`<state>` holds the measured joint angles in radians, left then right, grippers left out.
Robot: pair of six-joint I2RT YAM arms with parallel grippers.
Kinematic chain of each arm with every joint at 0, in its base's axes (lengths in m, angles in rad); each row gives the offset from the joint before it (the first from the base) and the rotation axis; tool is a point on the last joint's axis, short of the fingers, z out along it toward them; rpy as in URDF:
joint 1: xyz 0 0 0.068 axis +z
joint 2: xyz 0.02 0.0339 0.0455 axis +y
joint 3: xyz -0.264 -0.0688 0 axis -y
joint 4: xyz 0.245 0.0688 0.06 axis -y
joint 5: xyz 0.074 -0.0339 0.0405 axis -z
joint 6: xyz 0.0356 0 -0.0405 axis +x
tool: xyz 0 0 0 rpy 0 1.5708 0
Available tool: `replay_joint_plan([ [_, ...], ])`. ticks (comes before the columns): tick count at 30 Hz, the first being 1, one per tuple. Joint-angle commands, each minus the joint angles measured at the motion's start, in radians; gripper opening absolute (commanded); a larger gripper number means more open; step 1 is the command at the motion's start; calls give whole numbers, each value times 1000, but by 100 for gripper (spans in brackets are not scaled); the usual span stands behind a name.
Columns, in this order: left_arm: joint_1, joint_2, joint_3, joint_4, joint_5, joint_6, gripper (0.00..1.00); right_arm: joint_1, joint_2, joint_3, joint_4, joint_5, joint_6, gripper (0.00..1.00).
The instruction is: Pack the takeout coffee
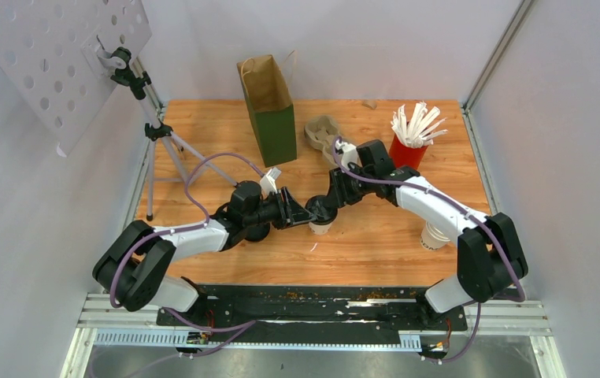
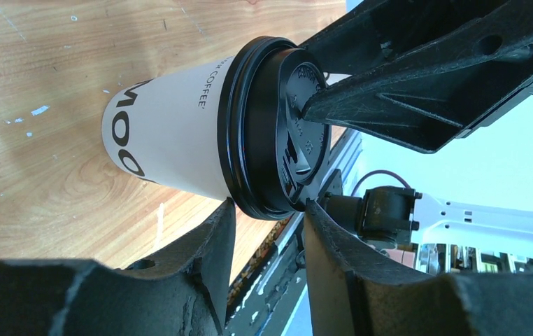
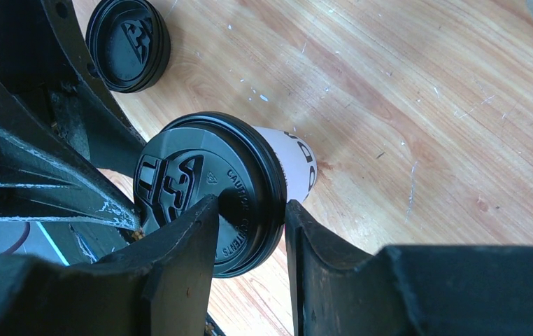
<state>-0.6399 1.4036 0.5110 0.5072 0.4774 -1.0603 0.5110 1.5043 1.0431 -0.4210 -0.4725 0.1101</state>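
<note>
A white paper cup with dark print stands mid-table with a black lid on it. My left gripper comes in from the left; in the left wrist view its fingertips pinch the cup at the lid's rim. My right gripper comes from the right, with one finger on the lid's top and the other against its rim. A second white cup, with no lid, stands by the right arm. A loose black lid lies on the wood under the left arm.
A brown and green paper bag stands open at the back centre. The grey pulp carrier lies to its right, then the red cup of white stirrers. A tripod with a perforated board stands at the left edge.
</note>
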Motion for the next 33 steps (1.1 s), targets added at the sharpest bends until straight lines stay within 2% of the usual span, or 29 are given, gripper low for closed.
replay_joint_plan([
  [1, -6, 22, -16, -78, -61, 66, 45, 2, 8, -56, -87, 52, -30, 39],
  [12, -6, 10, 8, -148, -62, 97, 47, 1, 7, -27, -100, 48, -34, 40],
  [17, -6, -53, 93, -268, -79, 147, 57, 0, -3, 79, -157, 48, -31, 53],
  [21, -6, -72, 144, -335, -95, 187, 61, 1, -8, 163, -199, 57, -35, 58],
  [33, -7, -43, 214, -374, -104, 262, 61, 0, -1, 178, -222, 53, -34, 43],
])
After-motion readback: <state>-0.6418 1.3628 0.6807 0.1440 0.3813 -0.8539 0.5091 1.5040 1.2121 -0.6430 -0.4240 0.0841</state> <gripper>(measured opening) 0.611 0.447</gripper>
